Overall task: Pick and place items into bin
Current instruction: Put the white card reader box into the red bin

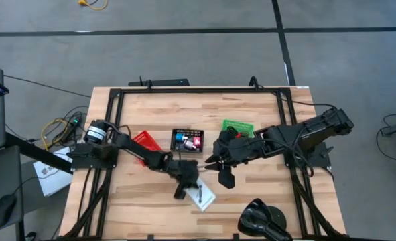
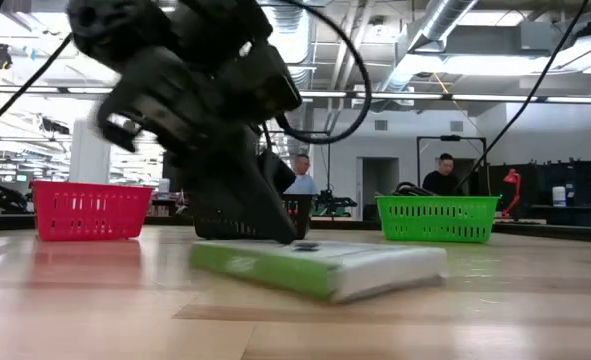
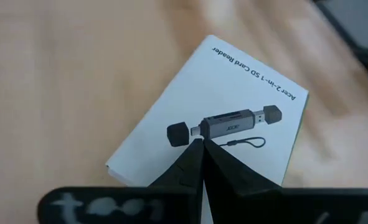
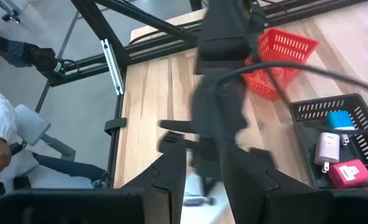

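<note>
On the counter [image 1: 265,197], near its front edge, lies a flat white card reader box [image 3: 212,118] with green sides. Directly over it the left claw [image 3: 202,149] is clenched, its tips touching the box's printed face. It looks light, stiff and smooth, so a wide-faced pinch would likely slip; taking it across the narrower edges seems wiser. Just beside it the right claw [image 4: 202,165] hovers partly spread, holding nothing. Behind sits the black bin [image 1: 187,140], already holding blue, white and pink pieces, between a red basket [image 1: 146,140] and a green one [image 1: 238,127].
</note>
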Motion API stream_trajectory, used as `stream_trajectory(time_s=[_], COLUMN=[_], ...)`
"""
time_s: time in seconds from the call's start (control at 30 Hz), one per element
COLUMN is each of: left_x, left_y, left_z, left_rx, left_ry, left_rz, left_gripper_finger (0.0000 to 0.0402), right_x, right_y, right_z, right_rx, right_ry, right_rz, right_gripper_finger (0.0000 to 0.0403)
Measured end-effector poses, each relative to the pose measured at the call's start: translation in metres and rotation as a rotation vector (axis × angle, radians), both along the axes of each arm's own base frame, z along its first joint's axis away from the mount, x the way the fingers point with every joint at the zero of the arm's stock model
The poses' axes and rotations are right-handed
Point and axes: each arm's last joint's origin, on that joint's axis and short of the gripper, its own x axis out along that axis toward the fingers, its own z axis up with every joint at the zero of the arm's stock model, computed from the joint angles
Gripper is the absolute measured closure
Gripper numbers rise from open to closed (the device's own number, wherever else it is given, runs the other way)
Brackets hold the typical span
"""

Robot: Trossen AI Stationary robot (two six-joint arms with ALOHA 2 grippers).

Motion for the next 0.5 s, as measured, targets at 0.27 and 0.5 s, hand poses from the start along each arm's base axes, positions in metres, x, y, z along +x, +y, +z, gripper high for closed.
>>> stream_trajectory(time_s=[0.27, 0.5], left_x=[-0.005, -0.025], left_y=[0.040, 0.041], left_z=[0.021, 0.058], left_rx=[0.077, 0.206], left_ry=[0.052, 0.060], left_rz=[0.193, 0.289], left_gripper_finger=[0.0401, 0.0401], right_x=[-0.005, 0.002], right_y=[-0.004, -0.016], right_z=[-0.008, -0.050], right_rx=[-0.036, -0.054], right_ry=[0.105, 0.292], right_rz=[-0.005, -0.086], right_gripper_finger=[0.0311, 0.0320])
